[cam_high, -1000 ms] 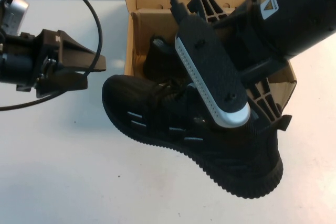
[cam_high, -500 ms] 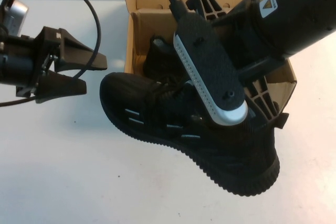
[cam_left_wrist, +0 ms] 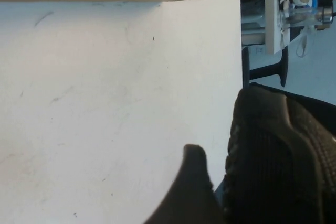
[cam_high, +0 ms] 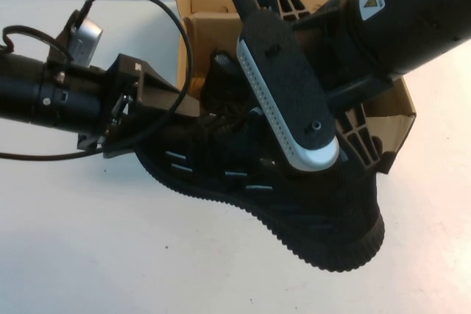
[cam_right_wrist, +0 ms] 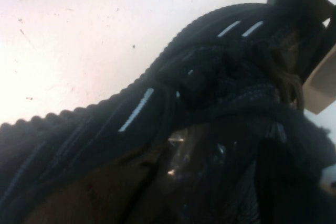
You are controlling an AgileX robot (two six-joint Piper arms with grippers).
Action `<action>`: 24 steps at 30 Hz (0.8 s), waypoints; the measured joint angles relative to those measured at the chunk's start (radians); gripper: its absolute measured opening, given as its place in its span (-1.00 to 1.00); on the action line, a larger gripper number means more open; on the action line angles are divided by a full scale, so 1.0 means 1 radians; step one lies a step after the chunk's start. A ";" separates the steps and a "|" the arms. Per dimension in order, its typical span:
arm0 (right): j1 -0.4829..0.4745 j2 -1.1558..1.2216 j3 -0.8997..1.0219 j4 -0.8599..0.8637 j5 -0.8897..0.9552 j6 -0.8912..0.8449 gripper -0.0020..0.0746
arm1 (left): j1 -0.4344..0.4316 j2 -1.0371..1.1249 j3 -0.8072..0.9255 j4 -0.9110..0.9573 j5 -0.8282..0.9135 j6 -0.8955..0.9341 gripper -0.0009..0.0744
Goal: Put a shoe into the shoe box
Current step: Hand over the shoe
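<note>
A: High view, item one?
B: Shoe (cam_high: 294,196), black, held above white tabletop (cam_high: 88,255), toe between the spread fingers of left hand (cam_high: 158,112); heel part under right hand (cam_high: 353,156), which is clamped shut on it. Shoe box (cam_high: 390,104) just behind, second shoe (cam_high: 221,82) inside.

A: Left wrist view?
B: Finger (cam_left_wrist: 191,192) beside shoe toe (cam_left_wrist: 283,156); gap wide.

A: Right wrist view?
B: Shoe (cam_right_wrist: 173,114) fills frame, sole edge above tabletop (cam_right_wrist: 79,35).

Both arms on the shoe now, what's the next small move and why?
Probably close the left gripper on the shoe's toe: its fingers look open around it. The right gripper is shut on the shoe, which hangs tilted, mostly outside the box that already holds another shoe.
</note>
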 joint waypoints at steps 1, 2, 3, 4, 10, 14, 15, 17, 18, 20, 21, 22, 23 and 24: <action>0.000 0.000 0.000 -0.003 0.000 0.000 -0.92 | 0.000 0.000 0.000 -0.009 0.000 0.002 0.36; 0.000 0.000 0.000 -0.010 0.000 0.000 -0.92 | 0.000 0.000 0.000 -0.011 0.000 0.007 0.26; 0.000 0.000 0.000 -0.018 0.002 0.000 -0.92 | 0.000 0.000 0.000 -0.012 -0.002 0.016 0.13; 0.000 0.000 0.000 -0.029 0.004 0.000 -0.92 | 0.000 0.000 0.000 -0.013 -0.004 0.025 0.03; 0.000 0.002 0.000 -0.097 0.006 0.107 -0.92 | 0.000 0.000 0.000 -0.041 -0.012 0.064 -0.55; 0.000 0.013 0.000 -0.111 0.000 0.201 -0.92 | 0.000 0.002 0.000 -0.062 -0.022 0.103 -0.61; 0.000 0.018 0.000 -0.115 0.000 0.219 -0.92 | 0.000 0.004 0.000 -0.072 -0.027 0.117 -0.61; 0.000 0.030 0.000 -0.129 -0.004 0.239 -0.92 | 0.000 0.010 0.000 -0.096 -0.041 0.140 -0.62; 0.000 0.037 0.000 -0.142 -0.011 0.244 -0.92 | 0.000 0.012 0.000 -0.106 -0.049 0.151 -0.62; 0.000 0.050 0.000 -0.174 -0.028 0.250 -0.92 | 0.000 0.012 0.000 -0.122 -0.070 0.170 -0.62; 0.000 0.057 0.000 -0.195 -0.043 0.250 -0.92 | 0.000 0.012 0.000 -0.132 -0.084 0.180 -0.62; 0.000 0.065 0.000 -0.217 -0.061 0.252 -0.92 | 0.000 0.012 0.000 -0.144 -0.100 0.191 -0.62; 0.000 0.071 0.000 -0.236 -0.078 0.252 -0.92 | 0.000 0.012 0.000 -0.156 -0.117 0.205 -0.62; 0.000 0.078 0.000 -0.259 -0.102 0.255 -0.92 | 0.000 0.012 0.000 -0.173 -0.135 0.221 -0.62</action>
